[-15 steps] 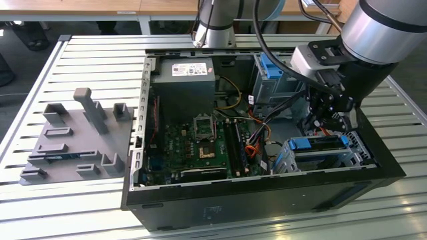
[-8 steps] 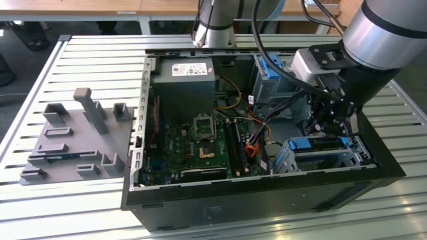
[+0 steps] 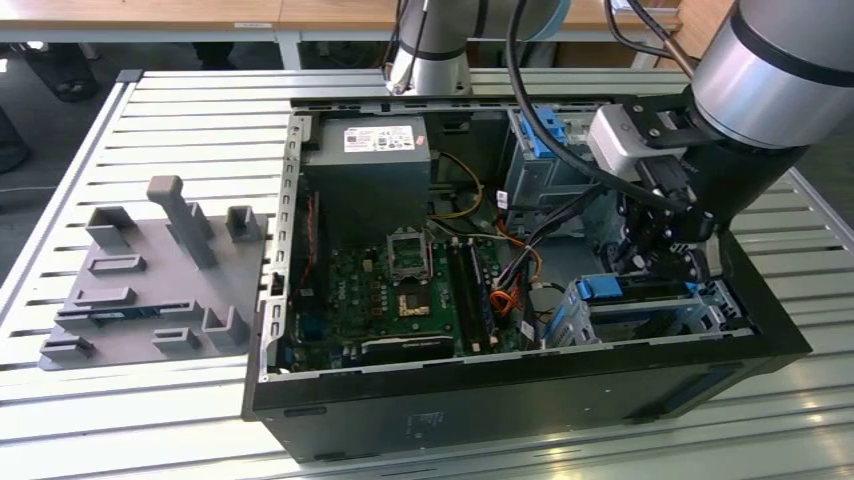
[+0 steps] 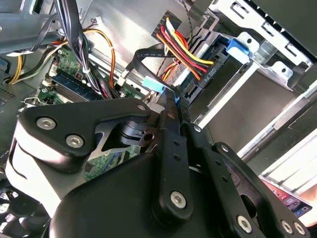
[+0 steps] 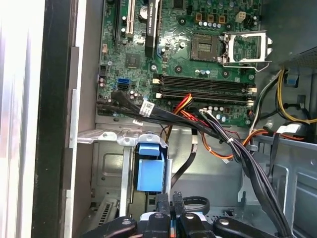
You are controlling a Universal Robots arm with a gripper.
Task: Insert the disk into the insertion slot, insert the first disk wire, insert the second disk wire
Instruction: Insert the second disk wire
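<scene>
Gripping a blue-tipped wire, fingers (image 5: 171, 210) closed.

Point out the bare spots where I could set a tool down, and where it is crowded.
Free: the slatted table beyond the grey fixture plate, and in front of the computer case. Crowded: inside the case, cables crossing the motherboard, and the gripper over the drive cage.

my gripper (image 5: 171, 210) sits at six o'clock, its two black fingers (image 5: 162, 208) pressed together over a thin blue edge. just above it, toward seven o'clock, stands a blue latch (image 5: 150, 171) on the silver cage (image 5: 106, 163). the green motherboard (image 5: 168, 54) fills twelve o'clock, and black cables (image 5: 237, 148) run toward five.
</scene>
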